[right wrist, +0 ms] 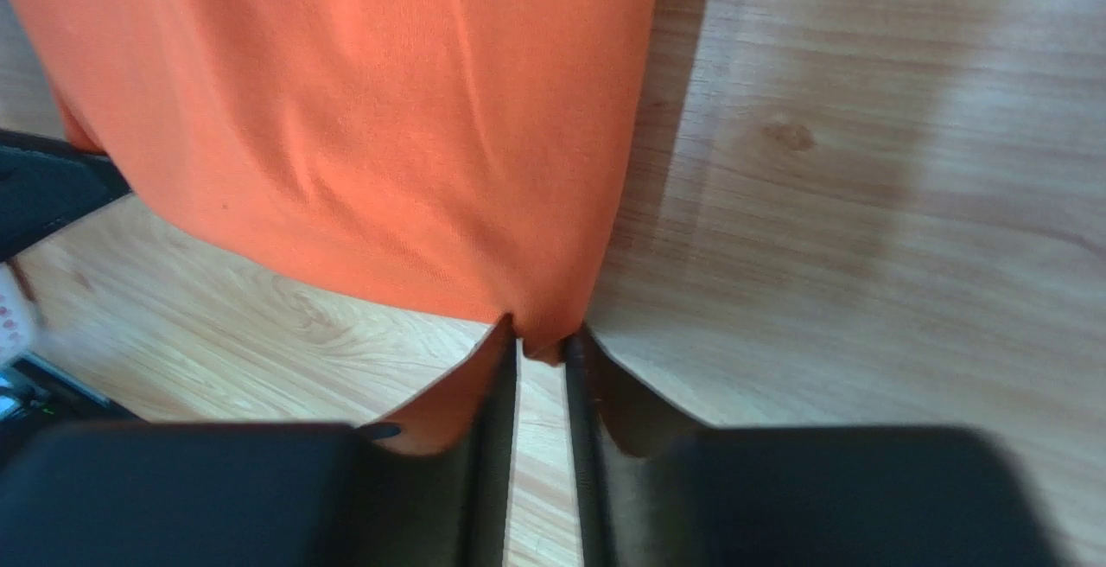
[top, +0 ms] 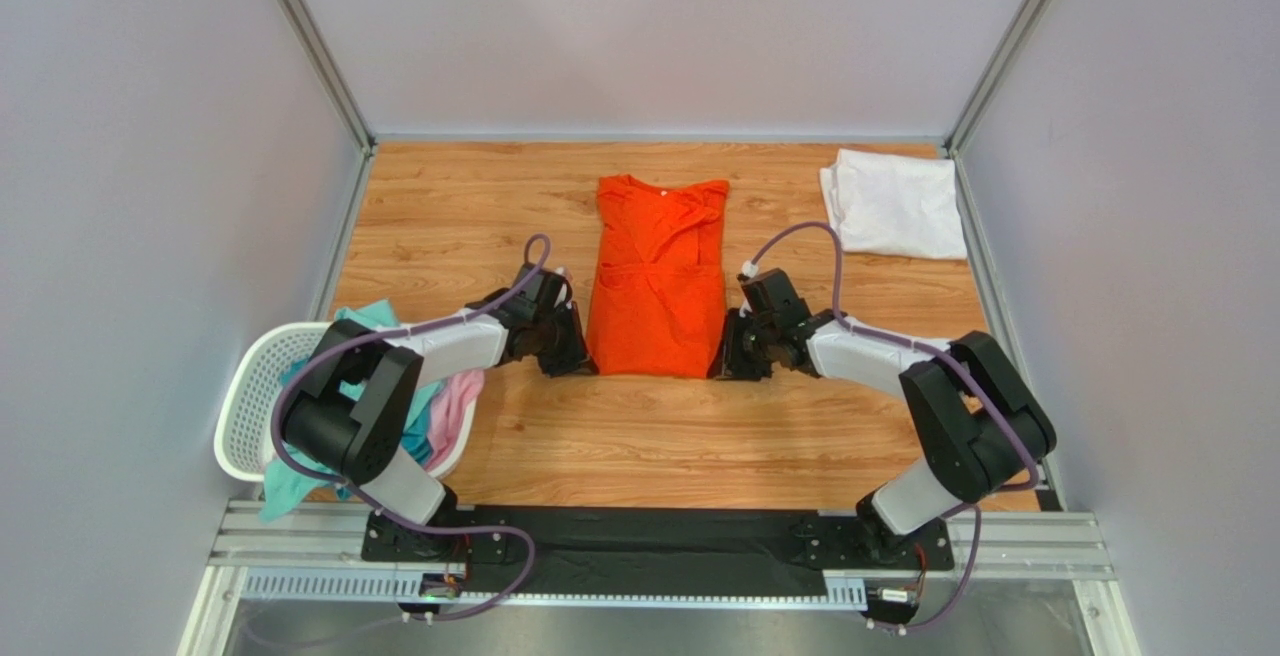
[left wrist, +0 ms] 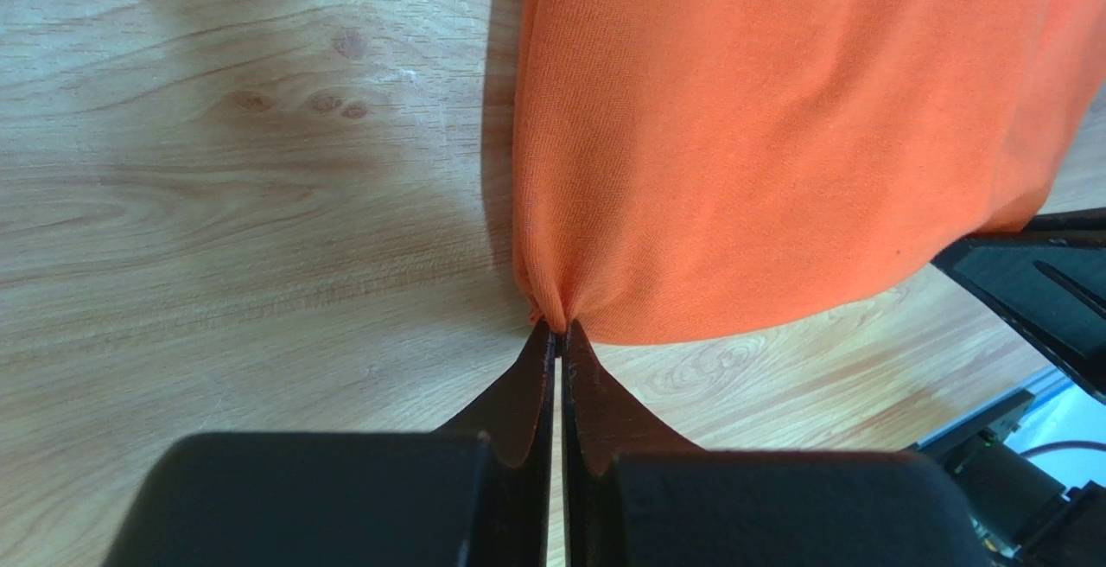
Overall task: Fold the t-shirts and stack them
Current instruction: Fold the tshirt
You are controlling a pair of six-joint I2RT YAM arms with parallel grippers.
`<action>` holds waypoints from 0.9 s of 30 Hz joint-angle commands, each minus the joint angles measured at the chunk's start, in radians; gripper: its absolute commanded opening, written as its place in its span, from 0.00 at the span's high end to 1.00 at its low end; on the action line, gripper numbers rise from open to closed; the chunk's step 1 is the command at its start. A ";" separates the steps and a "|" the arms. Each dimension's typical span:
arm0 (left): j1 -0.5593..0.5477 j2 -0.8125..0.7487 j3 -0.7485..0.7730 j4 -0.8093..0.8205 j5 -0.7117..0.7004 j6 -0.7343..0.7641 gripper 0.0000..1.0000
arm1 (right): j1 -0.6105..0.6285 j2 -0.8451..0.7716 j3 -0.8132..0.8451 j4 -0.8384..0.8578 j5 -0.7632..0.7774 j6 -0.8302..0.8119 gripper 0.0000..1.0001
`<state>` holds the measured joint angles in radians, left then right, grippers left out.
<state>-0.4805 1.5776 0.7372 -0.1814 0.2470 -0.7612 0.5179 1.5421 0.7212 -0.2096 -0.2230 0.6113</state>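
The orange t-shirt [top: 658, 278] lies lengthwise in the middle of the table, folded into a narrow strip, collar end far. My left gripper [top: 579, 361] is shut on its near left corner; the left wrist view shows the cloth [left wrist: 779, 126] pinched at the fingertips [left wrist: 560, 329]. My right gripper [top: 727, 364] is closing on the near right corner, with the cloth [right wrist: 390, 113] bunched between its tips [right wrist: 543, 344]. A folded white t-shirt [top: 896, 202] lies at the far right. Teal [top: 365, 320] and pink [top: 455, 409] shirts hang in the basket.
A white mesh laundry basket [top: 259, 386] stands at the near left, beside the left arm. Grey walls enclose the wooden table [top: 436, 221] on three sides. A metal rail [top: 661, 544] runs along the near edge.
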 commanded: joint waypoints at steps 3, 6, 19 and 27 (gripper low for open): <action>0.003 -0.053 -0.044 -0.041 -0.032 -0.009 1.00 | 0.013 0.001 0.015 0.019 -0.039 -0.012 1.00; -0.001 -0.166 -0.103 -0.058 -0.058 -0.035 1.00 | 0.075 -0.084 -0.009 -0.035 -0.035 -0.012 1.00; -0.122 -1.020 -0.268 -0.571 -0.245 -0.187 1.00 | 0.496 -0.500 -0.060 -0.339 0.021 0.195 1.00; -0.124 -1.383 -0.139 -0.757 -0.216 -0.142 1.00 | 0.631 -0.655 -0.059 -0.338 -0.091 0.254 1.00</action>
<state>-0.6086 0.2306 0.5301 -0.8291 0.0505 -0.9184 1.1091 0.9356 0.6613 -0.5198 -0.2371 0.8192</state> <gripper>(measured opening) 0.007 0.014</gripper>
